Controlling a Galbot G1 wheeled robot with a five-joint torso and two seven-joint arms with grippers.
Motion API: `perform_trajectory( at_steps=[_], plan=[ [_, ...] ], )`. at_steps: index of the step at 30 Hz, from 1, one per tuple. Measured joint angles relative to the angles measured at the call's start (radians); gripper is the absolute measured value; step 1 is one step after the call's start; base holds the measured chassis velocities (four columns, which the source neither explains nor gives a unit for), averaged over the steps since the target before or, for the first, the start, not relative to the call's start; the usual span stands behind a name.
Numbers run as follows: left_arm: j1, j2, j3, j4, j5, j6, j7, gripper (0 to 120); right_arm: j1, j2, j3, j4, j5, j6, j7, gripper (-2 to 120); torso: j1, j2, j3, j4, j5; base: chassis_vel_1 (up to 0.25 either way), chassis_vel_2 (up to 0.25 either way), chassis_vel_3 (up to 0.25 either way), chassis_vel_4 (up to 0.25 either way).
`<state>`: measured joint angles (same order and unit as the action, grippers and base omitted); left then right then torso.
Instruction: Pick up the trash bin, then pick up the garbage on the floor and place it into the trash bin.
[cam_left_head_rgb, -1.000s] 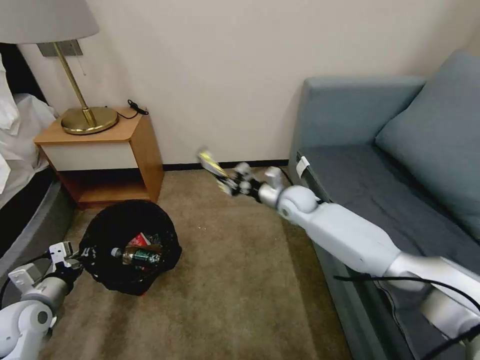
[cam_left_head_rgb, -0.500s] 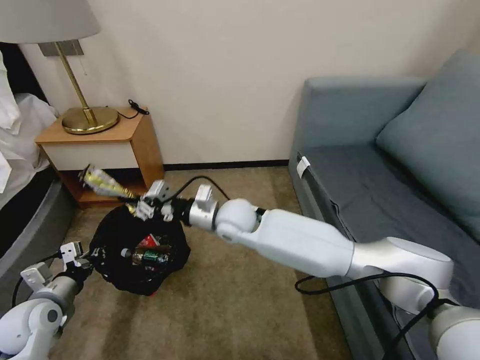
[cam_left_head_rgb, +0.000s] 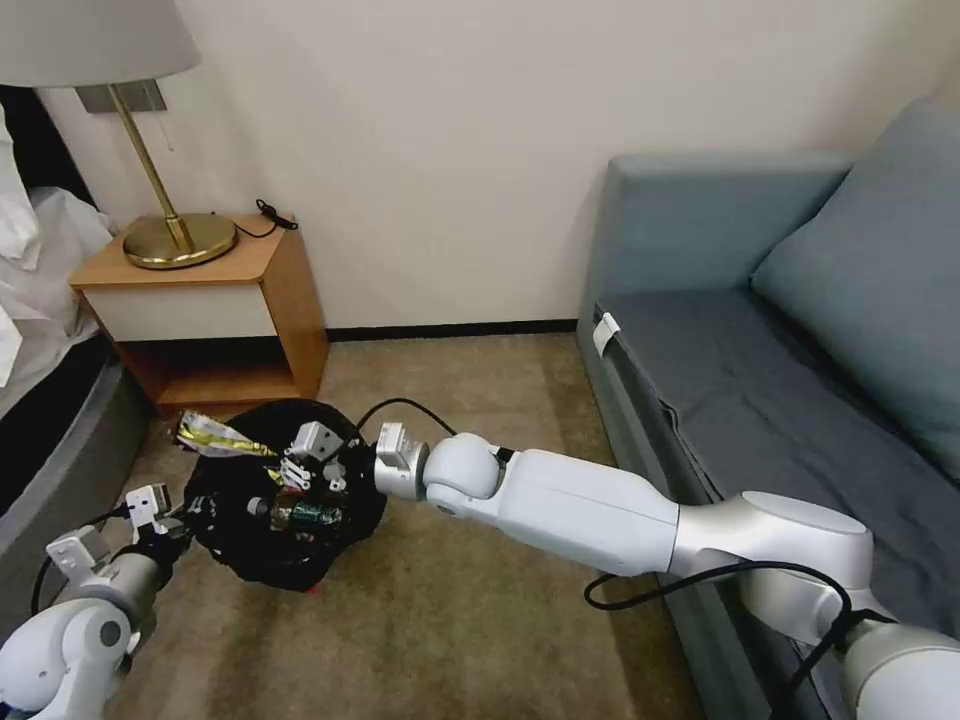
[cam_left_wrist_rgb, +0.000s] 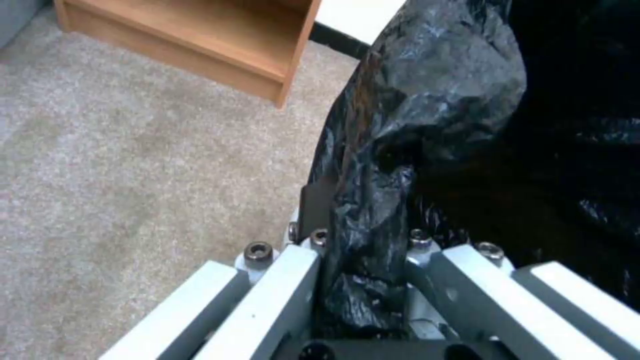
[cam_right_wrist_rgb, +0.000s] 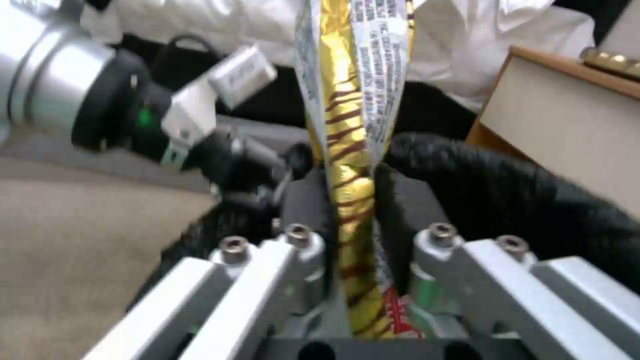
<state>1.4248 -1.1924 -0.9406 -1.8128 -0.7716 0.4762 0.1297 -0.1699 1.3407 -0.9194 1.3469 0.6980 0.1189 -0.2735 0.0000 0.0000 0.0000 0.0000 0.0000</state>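
My right pincer (cam_left_head_rgb: 292, 466) has swung from out by the sofa across to the left and come down over the trash bin (cam_left_head_rgb: 240, 540), starting to open on the yellowish-black snack wrapper (cam_left_head_rgb: 212, 437), whose free end pokes out past the bin's far-left rim. My left pincer (cam_left_wrist_rgb: 363, 260) stays clamped on the bin's black bag at its near-left edge. A bottle (cam_left_head_rgb: 300, 515) already lies inside. I judge the wrapper is ready to let go.
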Motion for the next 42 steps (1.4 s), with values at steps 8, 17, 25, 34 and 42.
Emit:
perform_trajectory(
  at_steps=[8,17,25,34,42],
  plan=[
    [0.004,0.000,-0.001,-0.005,-0.005,0.002,-0.003,2,-0.001,-0.014,-0.008,-0.004,-0.020,-0.003,-0.011,45,0.000,0.000,0.000,0.0000,0.0000,0.000,0.000,0.000,0.000],
    [0.009,0.000,-0.002,-0.010,-0.010,0.004,-0.009,2,-0.002,-0.025,-0.012,0.010,-0.034,-0.005,-0.013,74,0.000,0.000,0.000,0.0000,0.0000,0.000,0.000,0.000,0.000],
    [0.012,0.006,0.006,-0.015,-0.051,0.054,-0.065,2,0.028,-0.066,0.055,0.064,-0.049,0.004,-0.004,79,0.000,0.000,0.000,0.0001,0.0001,0.000,0.000,0.000,0.000],
    [0.011,0.027,0.003,-0.027,-0.120,0.129,-0.160,2,0.046,-0.170,0.139,0.143,-0.075,0.003,0.060,79,0.000,0.000,0.000,0.0000,0.0002,0.000,0.000,0.000,0.000],
    [0.002,0.023,0.016,0.010,-0.178,0.166,-0.256,2,0.056,-0.345,0.267,0.365,-0.017,-0.277,0.412,79,0.000,0.000,0.000,-0.0002,0.0003,0.000,0.000,0.000,0.000]
  ],
)
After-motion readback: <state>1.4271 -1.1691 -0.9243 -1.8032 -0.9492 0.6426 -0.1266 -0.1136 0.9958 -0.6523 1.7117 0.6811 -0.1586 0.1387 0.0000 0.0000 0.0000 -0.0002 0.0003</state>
